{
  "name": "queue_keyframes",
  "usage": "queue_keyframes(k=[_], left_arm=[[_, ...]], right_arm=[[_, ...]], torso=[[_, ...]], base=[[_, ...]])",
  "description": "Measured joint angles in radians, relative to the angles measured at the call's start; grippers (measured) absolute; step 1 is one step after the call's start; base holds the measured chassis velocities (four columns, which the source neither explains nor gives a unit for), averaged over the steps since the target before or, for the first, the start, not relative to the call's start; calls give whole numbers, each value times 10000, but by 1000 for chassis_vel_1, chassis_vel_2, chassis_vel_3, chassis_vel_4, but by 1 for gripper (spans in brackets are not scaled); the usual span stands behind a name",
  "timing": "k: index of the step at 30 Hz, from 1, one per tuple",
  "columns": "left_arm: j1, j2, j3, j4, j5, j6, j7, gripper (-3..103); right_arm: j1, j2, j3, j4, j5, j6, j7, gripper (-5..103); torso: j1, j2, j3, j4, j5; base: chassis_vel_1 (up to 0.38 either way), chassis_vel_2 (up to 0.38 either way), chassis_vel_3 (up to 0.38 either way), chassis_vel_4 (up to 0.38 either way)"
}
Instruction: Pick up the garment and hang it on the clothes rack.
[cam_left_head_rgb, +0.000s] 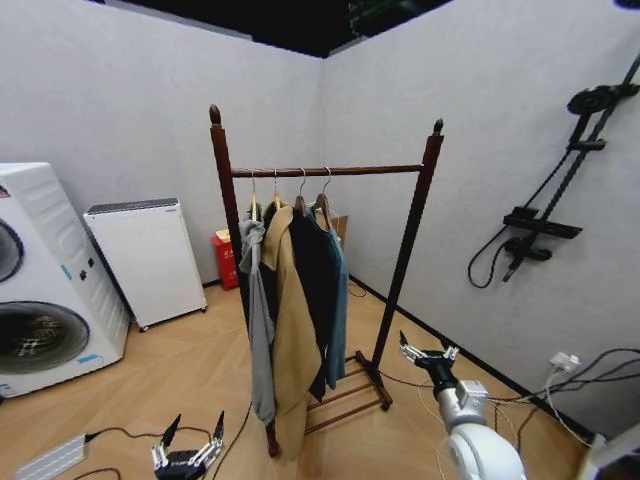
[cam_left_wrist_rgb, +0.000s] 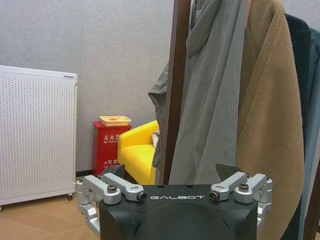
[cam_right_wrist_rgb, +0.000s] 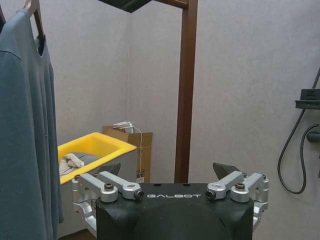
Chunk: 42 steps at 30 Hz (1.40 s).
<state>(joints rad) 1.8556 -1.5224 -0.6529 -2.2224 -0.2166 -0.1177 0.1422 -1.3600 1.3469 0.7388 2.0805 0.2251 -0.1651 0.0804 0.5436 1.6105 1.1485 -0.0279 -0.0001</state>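
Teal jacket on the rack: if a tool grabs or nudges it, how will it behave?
Probably floppy: the teal jacket hangs in long limp folds from its hanger. Likely light, since it drapes thin and flat against the dark coat. A push would probably swing it on the rack rather than shift it. Both tools, left and right, sit low and open.

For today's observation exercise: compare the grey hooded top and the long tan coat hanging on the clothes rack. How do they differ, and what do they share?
Colour: the grey hooded top is pale grey; the long tan coat is sandy brown.
Position: the top hangs nearest the rack's left post; the coat hangs next to it, towards the middle.
Length: the coat reaches lower than the top.
Shared: both hang on hangers from the top rail of the clothes rack.
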Motion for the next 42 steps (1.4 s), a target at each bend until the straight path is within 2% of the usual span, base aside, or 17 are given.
queue_keyframes(k=[22, 42], left_arm=[[0, 0, 0, 0, 0, 0, 0, 100], [0, 0, 0, 0, 0, 0, 0, 100]], right_arm=[[-233, 206, -190, -98, -157, 610, 113, 100], [-266, 359, -466, 250, -151, 656, 162, 100]], torso=[[1, 0, 0, -4, 0], [-1, 1, 1, -3, 0]], base=[[-83, -88, -86, -82], [-32, -226, -222, -30]])
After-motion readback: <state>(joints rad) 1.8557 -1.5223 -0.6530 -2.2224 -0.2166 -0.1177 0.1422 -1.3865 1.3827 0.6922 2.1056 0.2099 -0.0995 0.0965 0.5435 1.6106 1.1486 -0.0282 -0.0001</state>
